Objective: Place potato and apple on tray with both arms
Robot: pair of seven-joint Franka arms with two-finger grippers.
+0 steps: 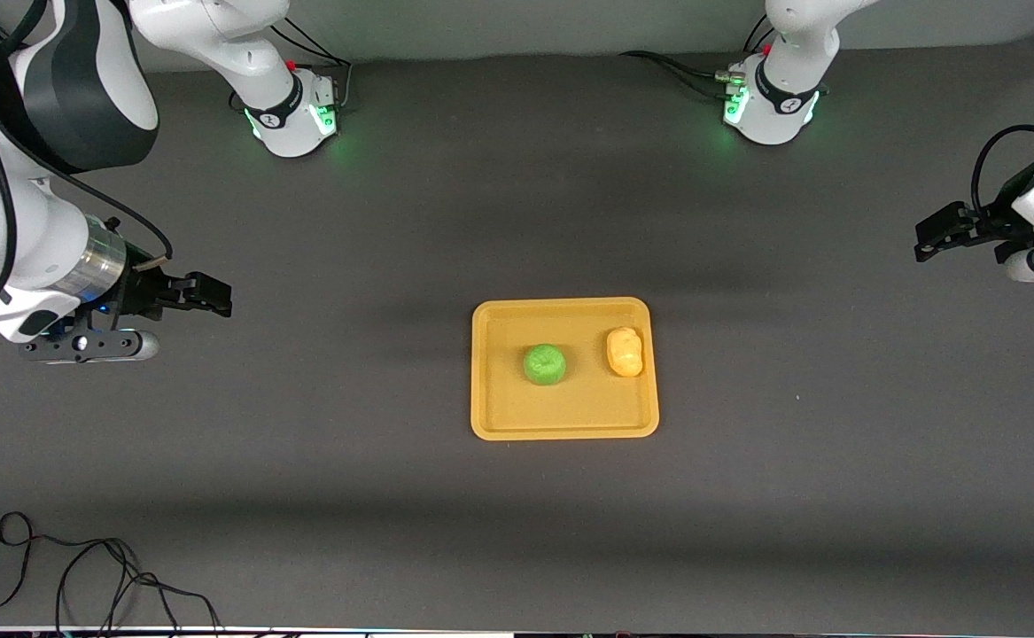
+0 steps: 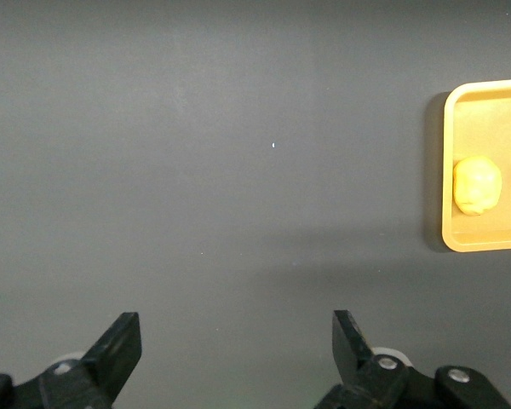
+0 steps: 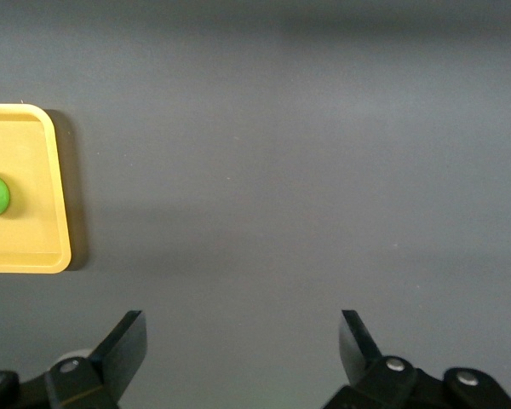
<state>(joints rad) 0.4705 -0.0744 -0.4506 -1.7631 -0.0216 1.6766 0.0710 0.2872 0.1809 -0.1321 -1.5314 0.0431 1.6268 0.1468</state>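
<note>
yellow-orange tray (image 1: 564, 424) at table centre carries apple (image 1: 544, 364) and potato (image 1: 625, 352), potato toward the left arm's end. left gripper (image 1: 926, 241) and right gripper (image 1: 218, 297) hover wide, empty, well apart from tray; placement judged complete.

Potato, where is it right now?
The potato lies on the tray, beside the apple, on the side toward the left arm's end of the table, close to the tray's rim.
</note>
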